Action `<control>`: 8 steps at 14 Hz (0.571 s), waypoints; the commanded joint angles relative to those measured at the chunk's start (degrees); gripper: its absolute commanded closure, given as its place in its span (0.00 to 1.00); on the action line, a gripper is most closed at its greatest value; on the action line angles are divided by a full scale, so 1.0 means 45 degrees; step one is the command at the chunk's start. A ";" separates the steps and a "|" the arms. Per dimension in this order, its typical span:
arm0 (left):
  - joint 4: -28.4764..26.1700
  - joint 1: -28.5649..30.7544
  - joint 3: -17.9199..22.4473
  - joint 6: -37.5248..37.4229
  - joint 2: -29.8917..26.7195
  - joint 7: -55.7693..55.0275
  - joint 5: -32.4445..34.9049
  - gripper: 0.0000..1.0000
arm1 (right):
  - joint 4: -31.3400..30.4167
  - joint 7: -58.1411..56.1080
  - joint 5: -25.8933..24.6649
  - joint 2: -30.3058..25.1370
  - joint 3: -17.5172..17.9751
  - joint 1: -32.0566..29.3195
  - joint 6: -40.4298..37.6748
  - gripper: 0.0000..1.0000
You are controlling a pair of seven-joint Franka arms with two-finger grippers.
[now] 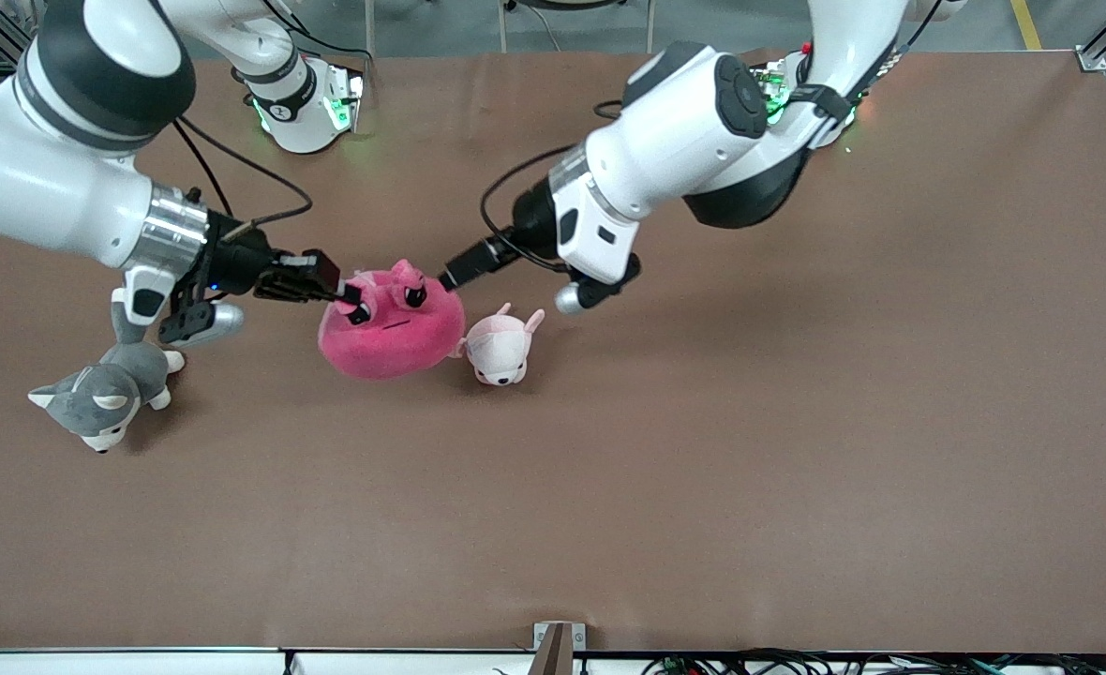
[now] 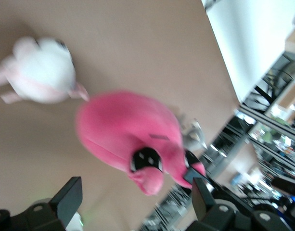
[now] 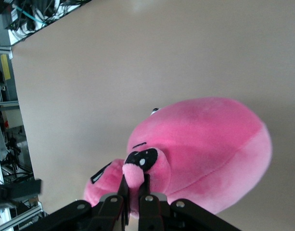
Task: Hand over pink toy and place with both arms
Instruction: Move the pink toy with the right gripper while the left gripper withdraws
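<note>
**Pink toy pinched by right gripper, left gripper let go**

The right gripper [image 1: 342,289] has its fingers [image 3: 124,190] pressed nearly together on a small pink nub by the eye of the pink toy [image 1: 392,323], and the toy hangs out from those fingertips over the tabletop [image 1: 703,469].

The left gripper [image 1: 448,274] is at the toy's top edge on the side away from the right gripper, its fingers [image 2: 68,199] spread wide. In the left wrist view the toy's face sits between and just past the two fingertips, with neither one touching it.

A pale pink plush [image 1: 501,347] lies on the tabletop right beside the toy, below the left gripper's fingers. A grey plush [image 1: 103,394] lies under the right arm, well apart from the right gripper's fingertips, toward that arm's end of the tabletop.
</note>
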 commanded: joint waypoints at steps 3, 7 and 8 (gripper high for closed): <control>0.0008 0.1535 0.0051 -0.3311 -0.0834 0.0567 0.3049 0.00 | 0.0355 -0.0075 -0.0223 0.0947 0.0123 -0.1761 -0.0964 0.98; 0.0008 0.2921 0.0051 -0.6810 -0.1498 0.4507 0.5630 0.00 | 0.0316 -0.0016 -0.0087 0.1709 0.0123 -0.2698 -0.1297 0.98; 0.0008 0.3350 0.0032 -0.7415 -0.1750 0.5522 0.5924 0.00 | 0.0335 -0.0016 -0.0067 0.1904 0.0123 -0.2855 -0.1239 0.98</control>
